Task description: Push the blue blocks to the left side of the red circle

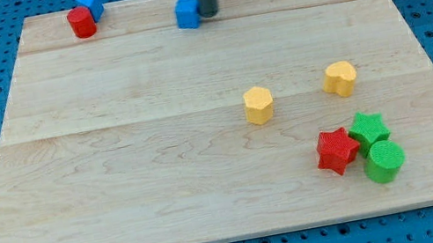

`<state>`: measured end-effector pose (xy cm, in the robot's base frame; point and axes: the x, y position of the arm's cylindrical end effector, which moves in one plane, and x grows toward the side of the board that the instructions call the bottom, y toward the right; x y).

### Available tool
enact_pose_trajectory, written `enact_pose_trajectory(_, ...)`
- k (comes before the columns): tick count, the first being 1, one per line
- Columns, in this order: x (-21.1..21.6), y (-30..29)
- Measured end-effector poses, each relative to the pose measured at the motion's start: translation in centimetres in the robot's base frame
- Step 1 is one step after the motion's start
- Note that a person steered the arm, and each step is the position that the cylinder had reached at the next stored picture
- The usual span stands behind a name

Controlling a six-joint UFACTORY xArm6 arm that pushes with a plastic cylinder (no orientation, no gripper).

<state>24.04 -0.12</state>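
Observation:
A red circle block [80,23] sits near the board's top left. A blue block [90,3] touches it on its upper right, at the board's top edge. A second blue block, a cube [187,12], sits near the top centre. My tip [208,14] is right next to this cube's right side, touching or nearly touching it. The rod rises out of the view's top.
A yellow hexagon [258,104] and a yellow heart [339,78] lie right of centre. A red star [336,151], a green star [369,128] and a green cylinder [383,161] cluster at the lower right. The wooden board [116,157] rests on blue pegboard.

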Motion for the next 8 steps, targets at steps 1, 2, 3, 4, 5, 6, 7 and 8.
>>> enact_pose_trajectory(1,-2.2,2.5)
enact_pose_trajectory(2,0.4,-3.0)
enact_pose_trajectory(3,0.6,-8.5)
enact_pose_trajectory(4,3.3,-8.6)
enact_pose_trajectory(5,4.5,-10.6)
enact_pose_trajectory(6,2.5,-14.1)
enact_pose_trajectory(7,3.9,-13.6)
enact_pose_trajectory(8,6.0,-6.7)
